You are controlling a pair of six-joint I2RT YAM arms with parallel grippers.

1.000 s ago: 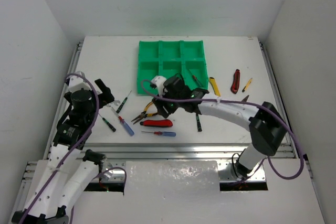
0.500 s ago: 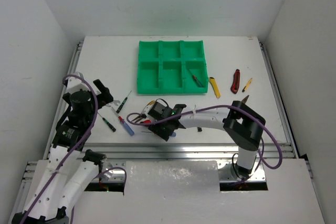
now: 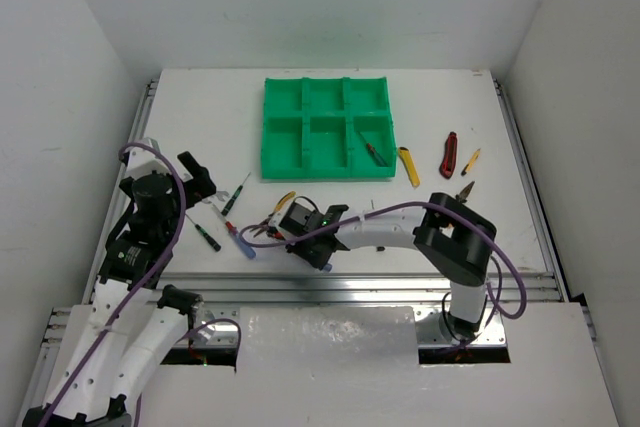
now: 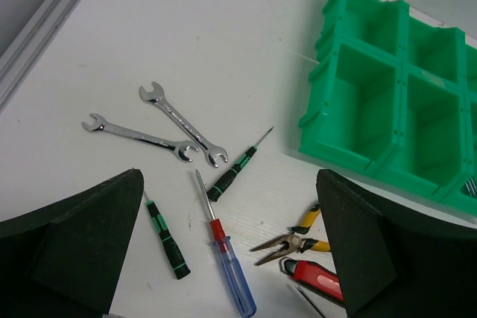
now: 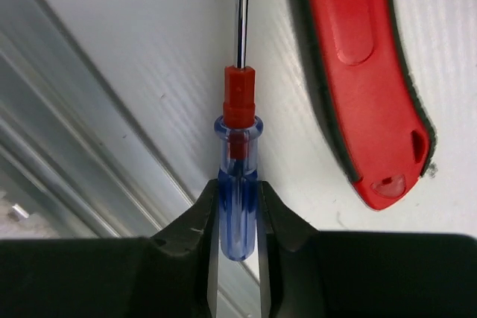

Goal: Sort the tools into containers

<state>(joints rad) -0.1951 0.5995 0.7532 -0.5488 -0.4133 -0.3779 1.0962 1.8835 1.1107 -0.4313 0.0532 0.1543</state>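
At the far left, the left gripper (image 3: pixel 198 179) is hanging over the white table (image 3: pixel 180 107) with its jaws spread wide and nothing between them. Below it, in the left wrist view, a pair of silver open-end wrenches (image 4: pixel 138 134) is lying close together. Nearer the arm, a green-handled screwdriver (image 4: pixel 168 237) and a second green-handled screwdriver (image 4: pixel 231 175) are lying on either side of a long blue-handled screwdriver (image 4: pixel 232 281).

Just right of those, yellow-handled pliers (image 4: pixel 292 242) are resting beside a red utility knife (image 5: pixel 365 87).

The right gripper (image 5: pixel 237 188) is reaching across to this spot and clamping its fingers on both sides of the clear blue handle of a red-collared screwdriver (image 5: pixel 238 130). That tool is lying on the table between the knife and the aluminium rail (image 5: pixel 74 147) at the near edge.

Farther back, the green tray (image 3: pixel 325 175) is sitting well apart from the gripped tool, and one slim tool (image 3: pixel 375 152) is lying in its near right compartment.

To the right of the tray, a yellow utility knife (image 3: pixel 408 165), a second red knife (image 3: pixel 449 154) and a small yellow-handled tool (image 3: pixel 470 161) are lying on the table.
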